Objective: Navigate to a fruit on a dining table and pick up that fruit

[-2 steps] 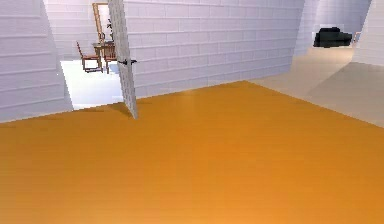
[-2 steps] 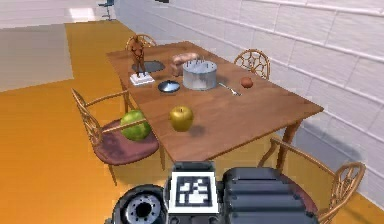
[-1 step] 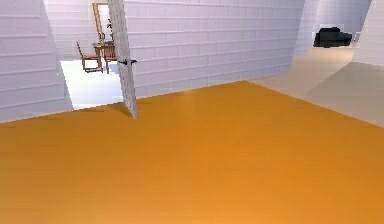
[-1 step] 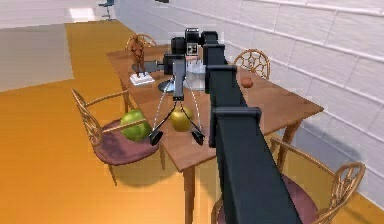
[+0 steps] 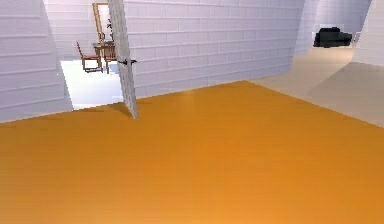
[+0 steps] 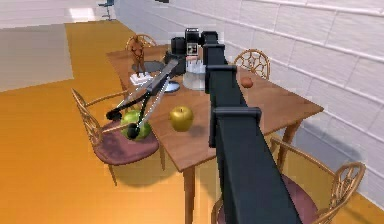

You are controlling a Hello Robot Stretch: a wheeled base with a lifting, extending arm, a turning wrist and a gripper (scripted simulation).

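Wooden dining table [image 6: 280,105], orange floor [image 6: 40,150], white wall [image 6: 330,40]. Yellow apple [image 6: 181,118] on top. No telling the finger state on the gripper [image 6: 130,112], green apple [image 6: 138,127] right there.

Dark arm [image 6: 238,130] stretched over wooden dining table [image 6: 288,100]; gripper [image 6: 124,113] angled down past table's left edge, fingers ending at green apple [image 6: 138,127] in front of chair [image 6: 112,148]; unclear whether anything held. Yellow apple [image 6: 181,118] on tabletop near edge. More chairs round table, white brick wall [image 6: 320,40] behind, orange floor [image 6: 40,150] below
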